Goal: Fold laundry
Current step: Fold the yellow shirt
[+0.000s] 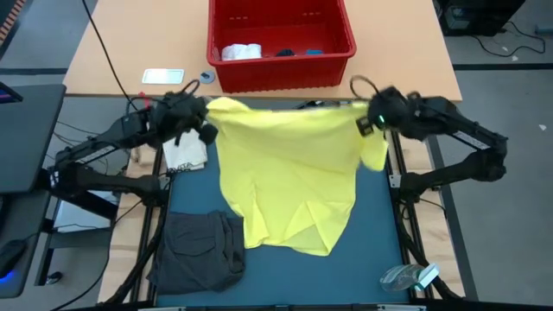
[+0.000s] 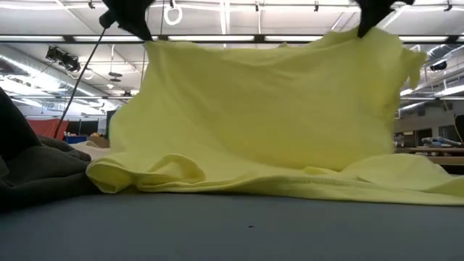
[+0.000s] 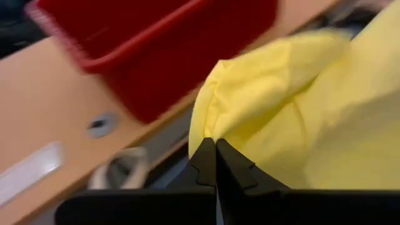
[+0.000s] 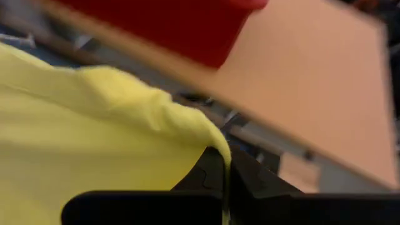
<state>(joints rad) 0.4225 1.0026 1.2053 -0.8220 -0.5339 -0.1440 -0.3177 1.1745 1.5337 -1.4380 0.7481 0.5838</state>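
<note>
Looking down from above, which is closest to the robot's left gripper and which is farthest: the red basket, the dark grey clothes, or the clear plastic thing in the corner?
Starting from the left gripper, holding the yellow T-shirt:
1. Red basket, just beyond it, at the table's far edge.
2. Dark grey garment, on the near left of the mat.
3. Clear plastic thing, in the near right corner, farthest.

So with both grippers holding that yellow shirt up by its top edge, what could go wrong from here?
The left gripper and right gripper each pinch only a thin bit of the yellow T-shirt, so a corner might slip free. Its lower edge lies bunched beside the dark grey garment and could drag it.
</note>
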